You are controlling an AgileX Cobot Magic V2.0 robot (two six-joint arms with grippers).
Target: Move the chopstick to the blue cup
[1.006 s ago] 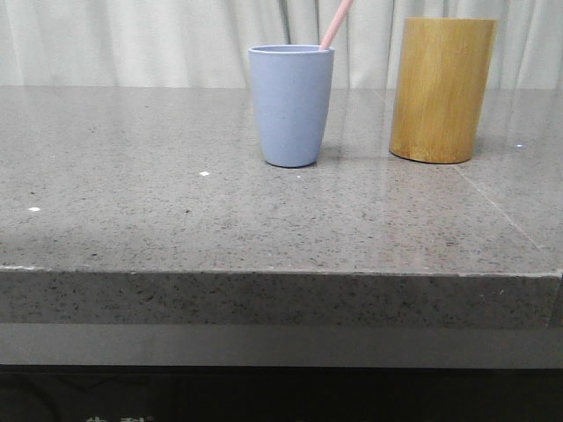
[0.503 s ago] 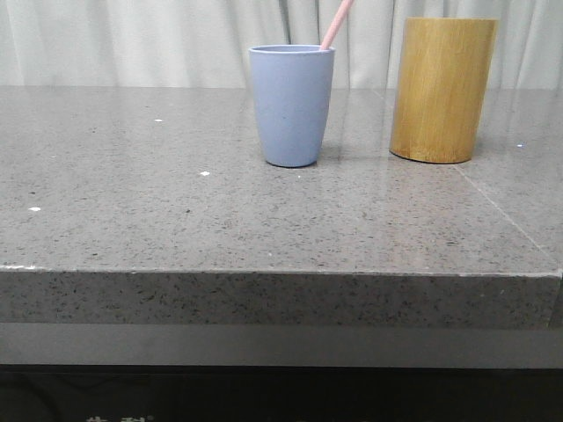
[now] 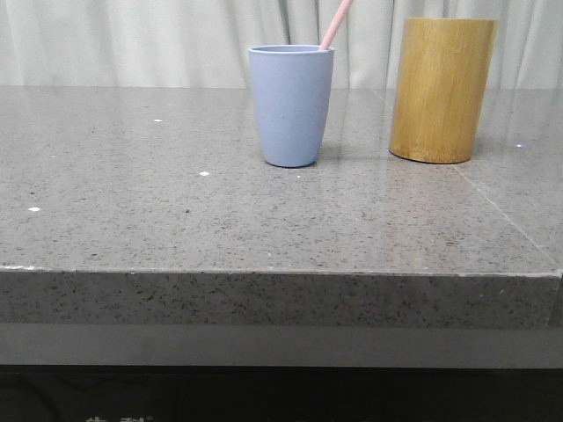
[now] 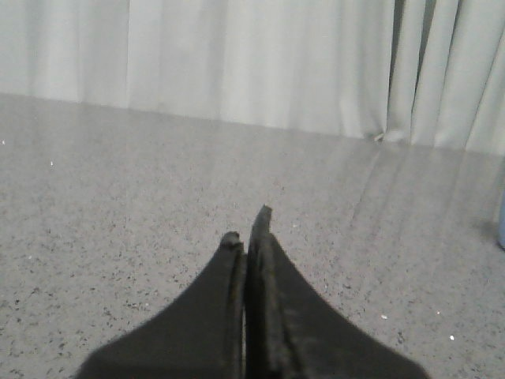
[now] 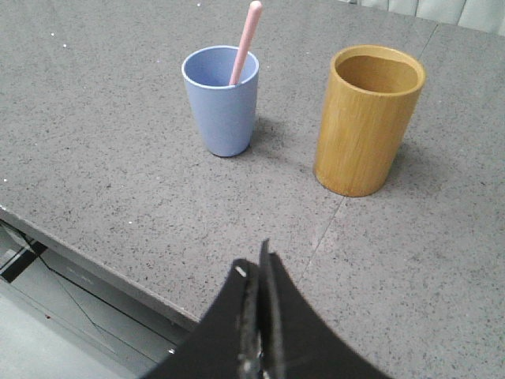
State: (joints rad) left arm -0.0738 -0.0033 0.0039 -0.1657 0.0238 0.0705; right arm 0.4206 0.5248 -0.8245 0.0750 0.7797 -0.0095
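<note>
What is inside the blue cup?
A pink chopstick stands inside the blue cup, leaning on the rim and sticking out the top. Its bottom end is hidden by the cup's wall. The bamboo holder beside it looks empty.

Left hand (image 4: 246,229) with its two dark fingers pressed together, nothing between them, held low over the counter (image 4: 118,237), right hand (image 5: 258,264) likewise closed and empty, raised higher above the counter near its front edge, neither arm visible in the front view
</note>
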